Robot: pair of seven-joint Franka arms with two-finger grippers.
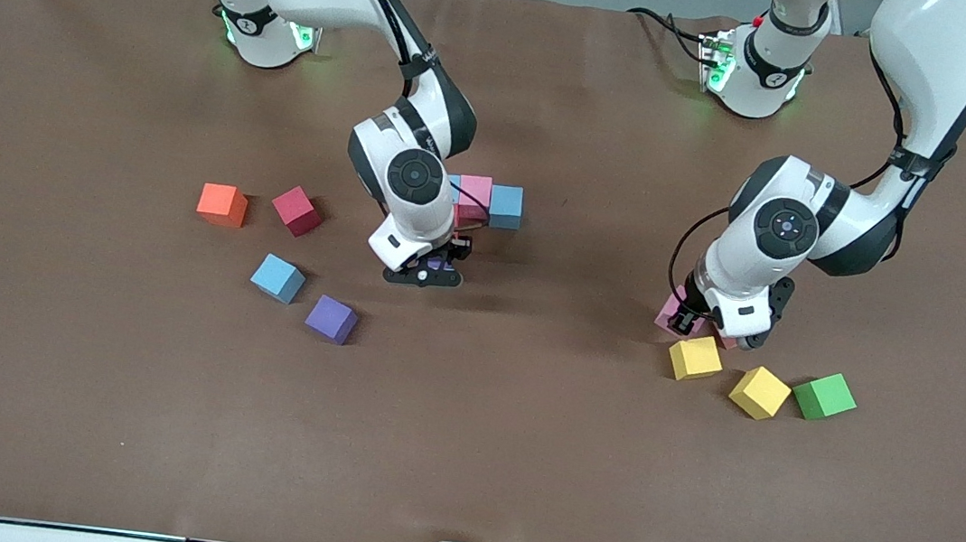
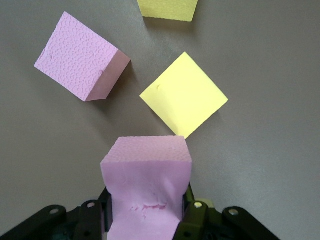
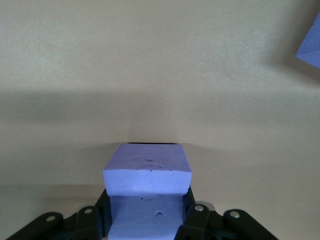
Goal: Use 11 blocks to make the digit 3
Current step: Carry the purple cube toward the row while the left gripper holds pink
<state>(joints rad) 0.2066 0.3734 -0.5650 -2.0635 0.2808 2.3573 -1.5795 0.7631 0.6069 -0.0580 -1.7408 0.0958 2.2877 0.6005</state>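
Observation:
My right gripper (image 1: 426, 272) is shut on a purple block (image 3: 147, 192) and holds it low over the table, beside a short row of blocks: a light blue block (image 1: 453, 186) partly hidden by the arm, a pink block (image 1: 475, 191) and a light blue block (image 1: 506, 206). My left gripper (image 1: 717, 334) is shut on a pink block (image 2: 146, 182), low over the table. Beside it lie a loose pink block (image 2: 80, 56), also in the front view (image 1: 670, 313), and two yellow blocks (image 1: 695, 357) (image 1: 759, 392). A red block (image 1: 297, 211), a light blue block (image 1: 278, 278) and a purple block (image 1: 331, 319) lie loose toward the right arm's end.
An orange cube (image 1: 222, 205) lies beside the red block. A green cube (image 1: 824, 396) lies beside the yellow blocks at the left arm's end. The brown table cover (image 1: 462, 451) stretches bare toward the front camera.

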